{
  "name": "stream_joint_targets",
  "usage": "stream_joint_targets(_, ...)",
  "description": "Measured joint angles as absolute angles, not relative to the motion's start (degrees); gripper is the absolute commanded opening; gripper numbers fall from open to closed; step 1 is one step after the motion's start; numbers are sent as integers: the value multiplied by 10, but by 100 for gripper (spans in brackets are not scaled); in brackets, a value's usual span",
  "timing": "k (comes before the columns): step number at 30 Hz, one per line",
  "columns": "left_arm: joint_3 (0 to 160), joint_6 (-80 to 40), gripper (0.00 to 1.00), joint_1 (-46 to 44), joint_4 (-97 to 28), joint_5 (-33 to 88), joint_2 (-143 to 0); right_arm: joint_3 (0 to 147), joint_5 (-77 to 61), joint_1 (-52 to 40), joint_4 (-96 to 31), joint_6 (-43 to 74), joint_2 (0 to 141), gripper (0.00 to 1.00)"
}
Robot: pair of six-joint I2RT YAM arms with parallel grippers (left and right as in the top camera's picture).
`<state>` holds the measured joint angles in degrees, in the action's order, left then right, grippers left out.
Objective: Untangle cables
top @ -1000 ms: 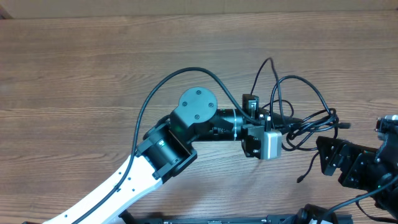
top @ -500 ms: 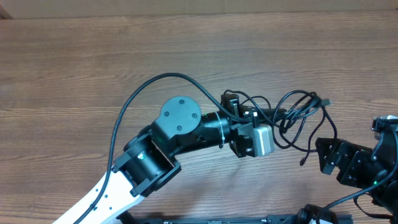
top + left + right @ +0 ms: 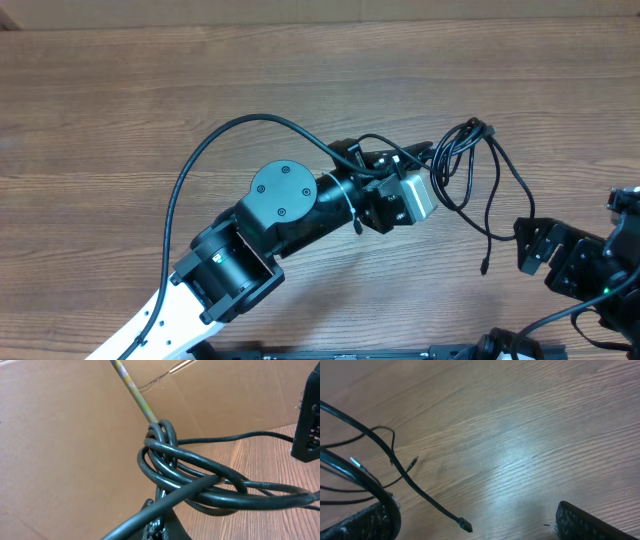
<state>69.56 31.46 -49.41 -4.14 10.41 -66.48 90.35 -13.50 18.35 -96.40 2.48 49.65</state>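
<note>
The left arm (image 3: 270, 215) has drawn back from the right side of the desk (image 3: 120, 90) toward its middle in the past second and turned its wrist, taking the cables (image 3: 465, 165) with it. The cables, spread in wide flat loops toward the right edge a second ago, now bunch in a tight hank at the left pincer (image 3: 438, 158), right of the desk's centre. Long loops trail from the hank toward the front edge. The wrist view shows the strands knotted over one another right at the pincer, against a cardboard wall. The jaws themselves are partly buried under cable, but they are shut; whether they clamp the hank or merely hook it cannot be told. One loose end with its plug (image 3: 483, 270) reaches toward the front right corner. There the right pincer (image 3: 472, 506) waits with its jaws wide apart and nothing in them. The pull seems to have gathered the tangle rather than loosened it. The free end near the idle pincer looks like the likeliest place to start separating the two.
</note>
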Motion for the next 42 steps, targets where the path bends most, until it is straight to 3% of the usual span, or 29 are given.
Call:
stream_joint_targets(11, 696, 314, 4, -494, -39, 107, -659, 903, -217, 183, -943, 26, 496, 100)
stream_joint_targets(15, 696, 317, 4, -494, -38, 161, -659, 903, -329, 183, -938, -17, 496, 100)
stream_joint_targets(25, 696, 317, 4, -494, -26, 241, -659, 903, -426, 183, -924, -43, 496, 100)
stream_joint_targets(42, 696, 269, 4, -494, 49, 350, -686, 903, -453, 183, -890, -45, 496, 100)
